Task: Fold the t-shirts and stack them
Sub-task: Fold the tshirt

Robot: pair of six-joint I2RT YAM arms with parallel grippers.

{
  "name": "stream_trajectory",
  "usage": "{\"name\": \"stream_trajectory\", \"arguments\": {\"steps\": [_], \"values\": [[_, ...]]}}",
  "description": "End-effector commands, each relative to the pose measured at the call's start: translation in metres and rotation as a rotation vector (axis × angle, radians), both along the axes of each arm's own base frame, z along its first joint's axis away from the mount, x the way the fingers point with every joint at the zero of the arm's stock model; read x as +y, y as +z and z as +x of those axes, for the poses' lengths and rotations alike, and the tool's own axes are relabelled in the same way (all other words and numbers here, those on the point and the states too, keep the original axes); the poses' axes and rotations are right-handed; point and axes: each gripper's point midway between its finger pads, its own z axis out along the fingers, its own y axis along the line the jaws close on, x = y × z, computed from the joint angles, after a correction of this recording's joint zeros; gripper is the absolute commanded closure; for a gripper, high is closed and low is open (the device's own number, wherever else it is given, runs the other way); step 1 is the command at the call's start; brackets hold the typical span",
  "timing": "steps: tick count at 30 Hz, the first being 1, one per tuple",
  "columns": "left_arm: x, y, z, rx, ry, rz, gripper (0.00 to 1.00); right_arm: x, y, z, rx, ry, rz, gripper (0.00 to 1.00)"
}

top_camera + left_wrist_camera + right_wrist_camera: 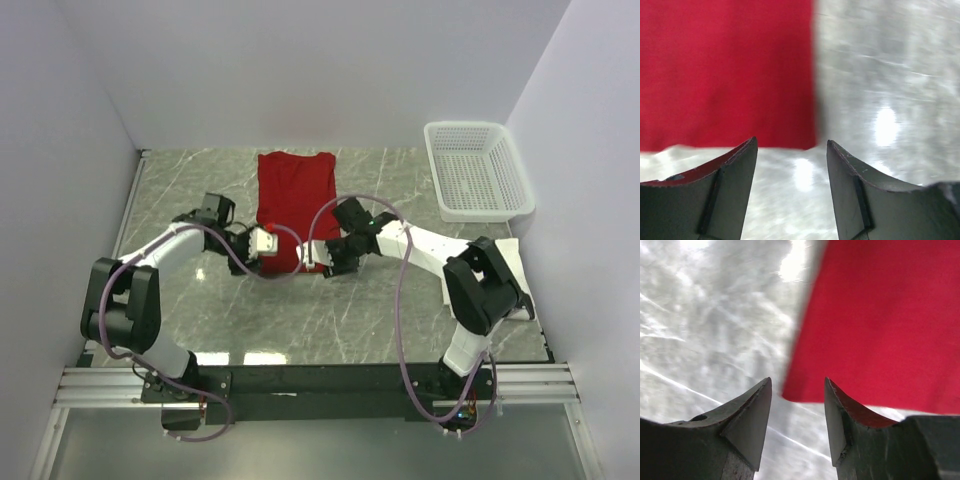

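The red t-shirt (296, 205) lies flat on the marble table, folded into a long narrow rectangle with the collar at the far end. My left gripper (266, 250) is at its near left corner and my right gripper (324, 258) at its near right corner. In the left wrist view the left gripper (791, 142) is open and empty, with the red shirt (725, 70) and its corner just ahead. In the right wrist view the right gripper (797, 381) is open and empty, with the red shirt (880, 320) just ahead. A white folded cloth (518, 292) lies at the right edge behind the right arm, mostly hidden.
A white plastic mesh basket (478, 170) stands at the far right corner. White walls close in the table on the left, back and right. The arms' purple cables loop over the near end of the shirt.
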Motion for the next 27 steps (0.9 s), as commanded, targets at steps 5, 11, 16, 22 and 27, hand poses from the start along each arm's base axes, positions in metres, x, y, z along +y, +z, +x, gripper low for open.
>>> {"name": "stream_trajectory", "arguments": {"steps": [5, 11, 16, 22, 27], "values": [[-0.016, -0.021, -0.016, -0.052, -0.073, 0.026, 0.37, 0.000, -0.033, 0.006, -0.029, -0.056, -0.051, 0.49], [-0.010, -0.040, -0.007, -0.082, -0.050, 0.088, 0.38, 0.005, -0.045, 0.017, -0.065, -0.062, -0.098, 0.51], [-0.007, -0.055, -0.006, -0.048, -0.059, 0.125, 0.44, -0.002, -0.055, 0.022, -0.070, -0.062, -0.156, 0.60], [-0.007, -0.056, -0.007, -0.035, -0.073, 0.128, 0.84, -0.007, -0.056, 0.023, -0.078, -0.088, -0.175, 0.96], [-0.004, -0.017, 0.004, -0.087, -0.018, 0.067, 0.99, 0.004, -0.014, 0.028, -0.041, -0.174, -0.089, 1.00]]}}
